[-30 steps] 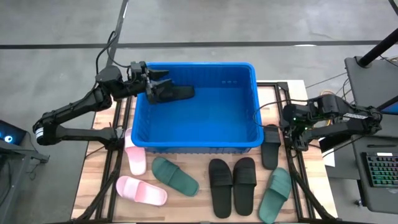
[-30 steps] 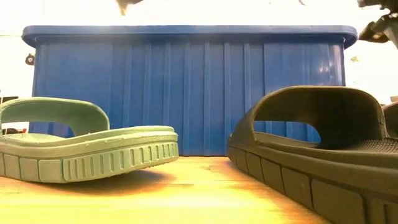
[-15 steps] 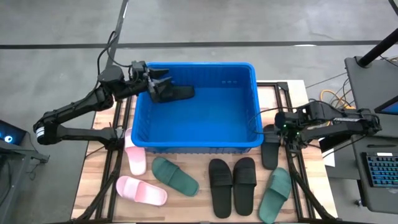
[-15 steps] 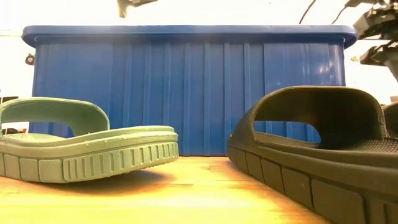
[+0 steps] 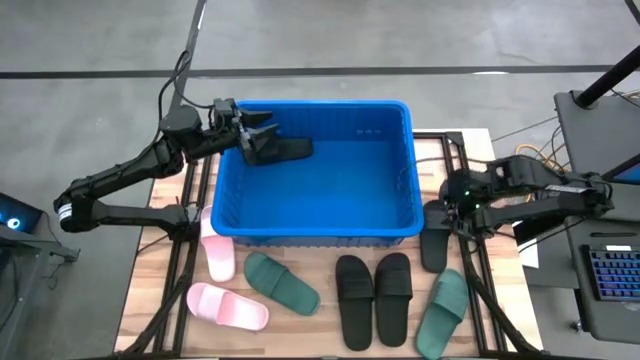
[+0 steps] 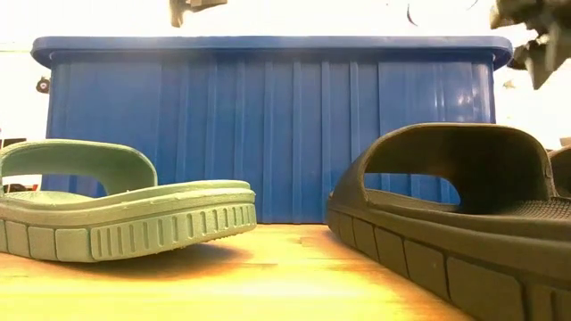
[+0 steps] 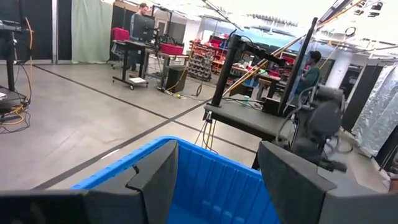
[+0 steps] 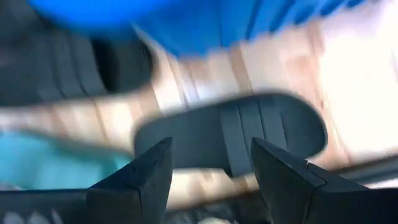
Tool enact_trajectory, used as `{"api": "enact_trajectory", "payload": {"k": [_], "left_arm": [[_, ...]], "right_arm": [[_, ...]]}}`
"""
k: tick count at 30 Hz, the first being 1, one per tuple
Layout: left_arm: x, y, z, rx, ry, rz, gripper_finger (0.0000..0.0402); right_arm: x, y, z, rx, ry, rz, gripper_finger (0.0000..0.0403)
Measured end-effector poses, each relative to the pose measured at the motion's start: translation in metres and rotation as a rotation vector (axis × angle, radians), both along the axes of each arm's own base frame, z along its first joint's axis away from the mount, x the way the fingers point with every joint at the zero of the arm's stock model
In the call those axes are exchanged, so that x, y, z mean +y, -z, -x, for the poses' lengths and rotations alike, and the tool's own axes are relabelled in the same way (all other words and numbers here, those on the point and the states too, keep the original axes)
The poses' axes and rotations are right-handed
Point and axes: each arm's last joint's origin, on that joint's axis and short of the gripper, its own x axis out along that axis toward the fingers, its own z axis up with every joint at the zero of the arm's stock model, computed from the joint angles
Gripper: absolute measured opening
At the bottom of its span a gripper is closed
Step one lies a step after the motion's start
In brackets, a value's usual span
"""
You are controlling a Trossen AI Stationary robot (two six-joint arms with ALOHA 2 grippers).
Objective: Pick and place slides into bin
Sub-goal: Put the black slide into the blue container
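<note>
We see a wooden table (image 5: 330, 345) on a grey concrete floor, with workshop benches and a few people far behind it in the left wrist view.

The bin (image 5: 316, 228) stands on the far half of the table. Inside the bin, at its far left corner, lies one black slide (image 5: 280, 150).

Near the bin's front wall we find the remaining slides:
- a pale pink slide (image 5: 216, 253) touching the bin's front left corner;
- a second pink slide (image 5: 228, 306) nearer the table's front edge;
- a dark green slide (image 5: 282, 283) right of it, which fills the low view's left side (image 6: 116, 209);
- two black slides (image 5: 374, 296) side by side, one of them looming at the low view's right (image 6: 455, 214);
- a second green slide (image 5: 442, 312) right of those;
- a black slide (image 5: 436, 236) just beside the bin's right front corner.

The left claw (image 5: 255, 138) hovers over the bin's far left corner, above the slide lying there; its fingers (image 7: 289, 177) stand wide apart and hold nothing.

The right claw (image 5: 447, 205) hangs over the black slide beside the bin's right wall. Its fingers (image 8: 277, 171) are spread wide, with that slide (image 8: 233, 140) below them, not gripped.
</note>
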Motion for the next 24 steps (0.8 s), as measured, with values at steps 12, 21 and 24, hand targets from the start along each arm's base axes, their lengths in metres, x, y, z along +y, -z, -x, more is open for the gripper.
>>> {"api": "enact_trajectory", "payload": {"k": [12,21,24], "left_arm": [[0.001,0.002,-0.003,0.011,0.001,0.005,0.0209],[0.001,0.002,-0.003,0.012,0.003,0.005,0.0209],[0.001,0.002,-0.003,0.011,0.004,0.005,0.0209]], "right_arm": [[-0.018,-0.088,-0.015,-0.494,0.191,0.011,0.0176],[-0.066,-0.104,-0.036,-0.483,0.104,-0.076,0.0167],[-0.084,-0.104,-0.027,-0.381,0.129,-0.037,0.0167]]}}
